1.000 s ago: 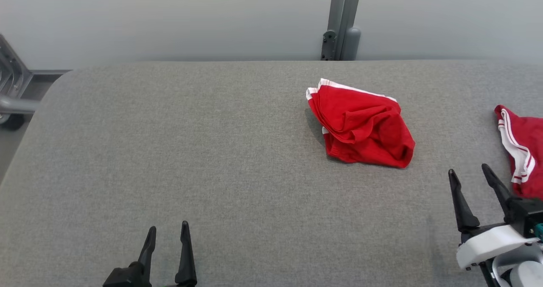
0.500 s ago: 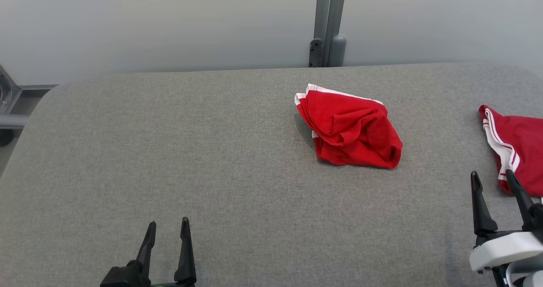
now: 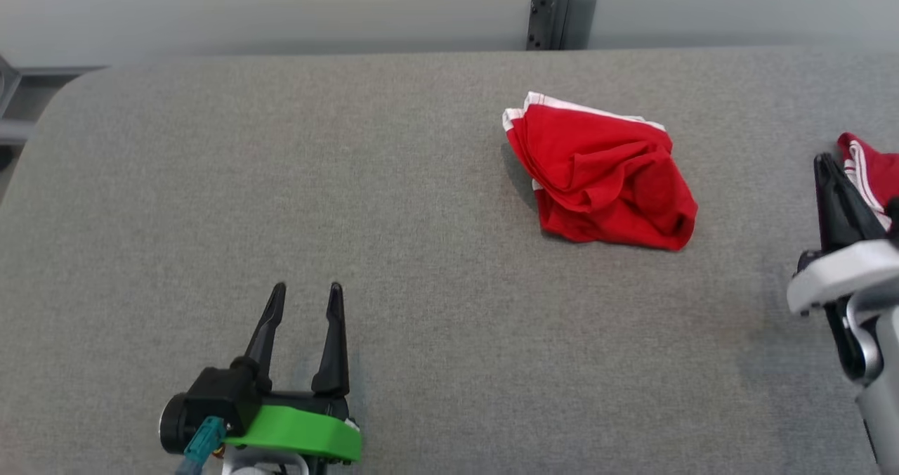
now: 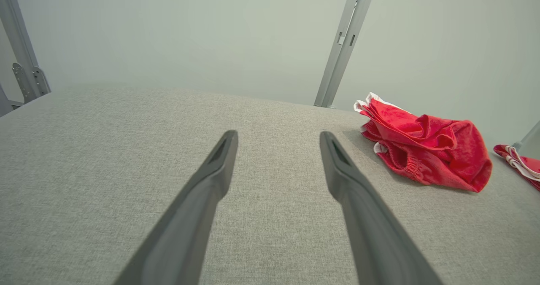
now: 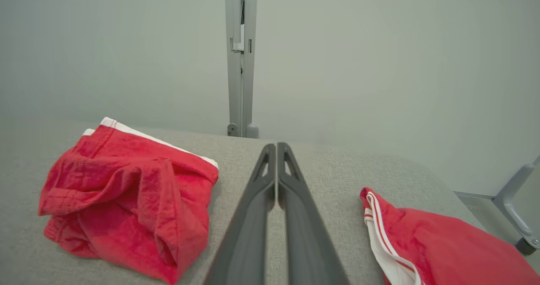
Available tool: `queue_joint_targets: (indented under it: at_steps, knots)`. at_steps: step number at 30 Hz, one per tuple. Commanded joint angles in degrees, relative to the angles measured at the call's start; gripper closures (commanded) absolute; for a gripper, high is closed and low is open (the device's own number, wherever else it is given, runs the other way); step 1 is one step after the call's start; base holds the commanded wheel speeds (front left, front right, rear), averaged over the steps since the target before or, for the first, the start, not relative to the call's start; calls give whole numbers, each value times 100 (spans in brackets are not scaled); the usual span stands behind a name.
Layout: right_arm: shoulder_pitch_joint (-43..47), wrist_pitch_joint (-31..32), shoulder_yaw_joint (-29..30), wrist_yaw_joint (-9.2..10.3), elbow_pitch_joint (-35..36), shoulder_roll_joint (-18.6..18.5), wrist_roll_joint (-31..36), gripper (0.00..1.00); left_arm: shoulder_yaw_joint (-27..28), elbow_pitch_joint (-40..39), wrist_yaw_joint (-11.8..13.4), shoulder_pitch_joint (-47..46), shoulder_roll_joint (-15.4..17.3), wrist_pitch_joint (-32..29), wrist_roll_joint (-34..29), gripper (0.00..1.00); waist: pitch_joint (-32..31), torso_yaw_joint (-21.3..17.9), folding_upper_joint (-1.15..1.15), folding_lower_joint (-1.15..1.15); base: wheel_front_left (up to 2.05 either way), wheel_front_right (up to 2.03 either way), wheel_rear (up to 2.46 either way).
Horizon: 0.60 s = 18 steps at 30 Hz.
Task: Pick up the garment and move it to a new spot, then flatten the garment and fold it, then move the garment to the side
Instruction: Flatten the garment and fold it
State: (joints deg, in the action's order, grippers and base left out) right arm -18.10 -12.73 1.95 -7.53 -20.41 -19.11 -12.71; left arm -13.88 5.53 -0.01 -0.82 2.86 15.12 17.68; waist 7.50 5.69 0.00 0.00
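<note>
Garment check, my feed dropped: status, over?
Left gripper open, empty. Right gripper shut, empty. Crumpled red garment untouched on table. Striped red garment beside right gripper.

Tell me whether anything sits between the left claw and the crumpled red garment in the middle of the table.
Nothing visible does. Bare grey table lies between the open left claw and the crumpled red garment. The striped red garment sits farther right, beside the shut right claw, off that path.
</note>
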Motion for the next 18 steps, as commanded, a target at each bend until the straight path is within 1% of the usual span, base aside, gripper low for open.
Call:
queue_joint_targets:
  at_steps: [1,3,8,14,18]
  knots:
    - [-331,122,-110,9,-215,-94,-40,100,-45,18,-1,-183,9,0,59,0,714,449,0,0,0,0,0]
    - [-735,200,-277,9,-496,-187,19,100,-119,40,24,-318,8,0,115,0,885,560,0,0,0,0,0]
    - [-1455,404,-736,10,-1187,-178,-37,100,-277,98,85,-500,8,0,252,0,1098,761,0,0,0,0,0]
    - [-1757,456,-1187,9,-1733,-274,-291,100,-375,111,163,-523,8,0,325,0,1098,874,0,0,0,0,0]
    - [-1808,484,-1430,9,-1889,-293,-515,100,-358,115,167,-506,8,0,313,0,1079,857,0,0,0,0,0]
